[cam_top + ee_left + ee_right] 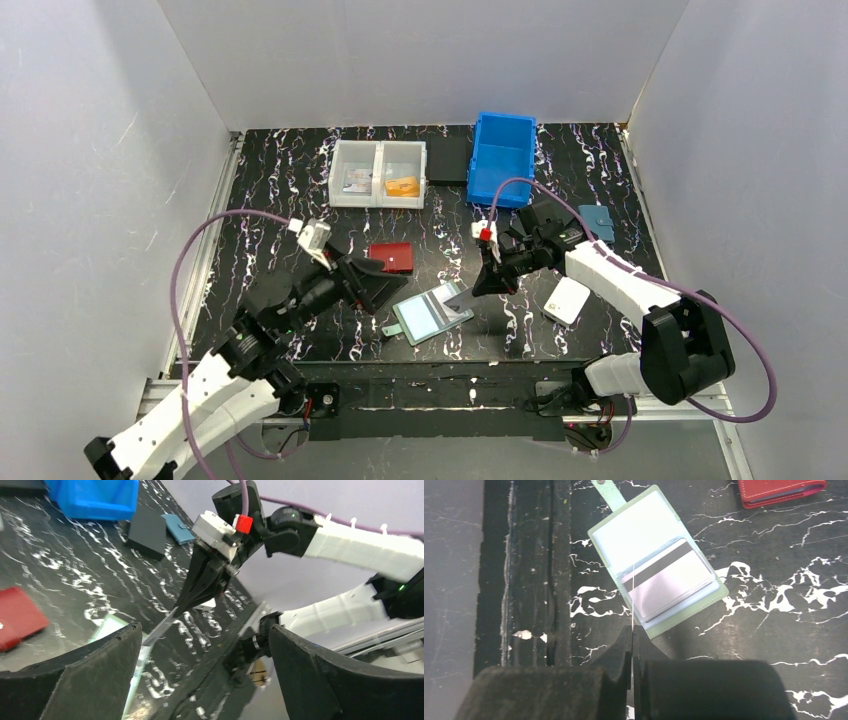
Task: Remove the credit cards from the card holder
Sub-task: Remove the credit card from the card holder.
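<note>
Pinching the edge of a thin sheet (455, 294), either a card or a sleeve page, above the open card holder (634, 530) at frame centre: right hand (632, 631) clamped, left hand (201, 639) spread apart.

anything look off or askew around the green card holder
The card holder lies open, skewed to the edge of the table. The right pincer is shut on a thin sheet held edge-on above the holder; card or sleeve page, I cannot tell. A striped card sits in one pocket.
</note>
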Controlling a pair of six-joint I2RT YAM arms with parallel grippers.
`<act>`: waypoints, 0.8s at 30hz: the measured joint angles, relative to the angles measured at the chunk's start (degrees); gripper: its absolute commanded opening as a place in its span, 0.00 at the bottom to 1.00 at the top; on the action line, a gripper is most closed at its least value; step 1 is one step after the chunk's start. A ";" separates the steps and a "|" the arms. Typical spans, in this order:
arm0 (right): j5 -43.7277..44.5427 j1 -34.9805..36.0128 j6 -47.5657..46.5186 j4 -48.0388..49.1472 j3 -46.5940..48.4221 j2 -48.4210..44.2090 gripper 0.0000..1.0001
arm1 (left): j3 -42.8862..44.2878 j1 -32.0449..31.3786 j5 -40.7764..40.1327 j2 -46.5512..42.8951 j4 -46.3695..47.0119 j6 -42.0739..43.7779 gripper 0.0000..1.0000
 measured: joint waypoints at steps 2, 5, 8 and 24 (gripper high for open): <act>-1.19 0.00 0.00 -0.88 0.28 0.15 0.01 | -1.40 0.00 0.07 -4.06 -1.92 3.85 0.98; -3.49 -0.06 -0.02 -1.43 0.56 0.61 0.01 | -4.98 0.00 3.68 -5.46 -1.49 9.23 0.97; -6.32 -0.17 0.02 -2.17 0.91 1.85 0.01 | -5.45 0.00 8.01 -0.06 -1.31 12.94 0.94; -13.54 -0.22 0.07 -5.38 2.58 6.12 0.01 | 3.63 -6.07 20.45 40.31 7.21 23.27 0.69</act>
